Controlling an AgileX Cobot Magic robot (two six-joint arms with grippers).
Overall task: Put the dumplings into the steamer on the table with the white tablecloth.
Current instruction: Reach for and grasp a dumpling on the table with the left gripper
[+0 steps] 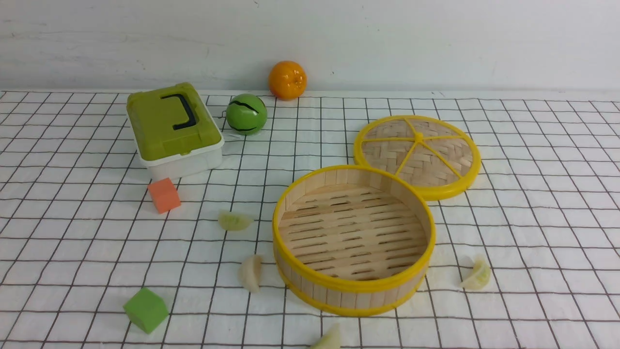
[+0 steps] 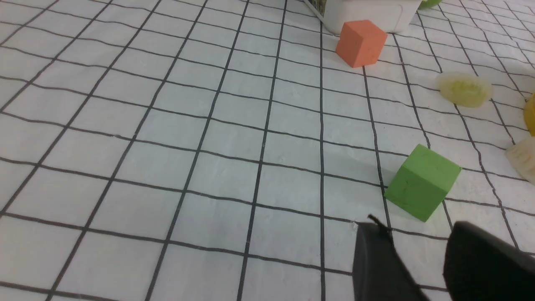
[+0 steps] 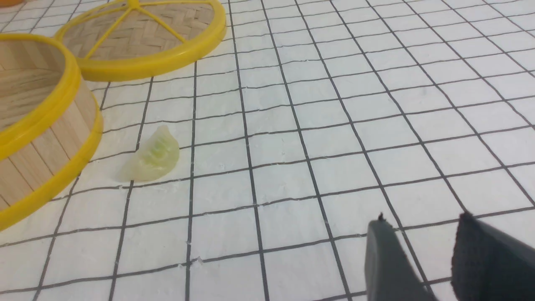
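Note:
The steamer [image 1: 353,291] stands empty in the middle of the white tablecloth [image 1: 533,218]. Several dumplings lie on the cloth around it. One dumpling [image 1: 234,221] lies to its left, a second dumpling [image 1: 251,273] lies close to its left wall, and a third dumpling [image 1: 477,276] lies to its right. Another dumpling [image 1: 329,338] is cut off at the near edge. No arm shows in the front view. My left gripper [image 2: 416,225] hovers open and empty near the green cube [image 2: 422,186]. My right gripper [image 3: 422,218] is open and empty over bare cloth, apart from the right-hand dumpling [image 3: 152,156] and the steamer [image 3: 42,138].
The flat woven lid [image 1: 417,155] lies behind the steamer on its right. A green-lidded white box [image 1: 174,131], an orange cube [image 1: 164,195], a green ball [image 1: 246,114] and an orange [image 1: 287,80] sit at the back left. The green cube [image 1: 146,310] is at the near left.

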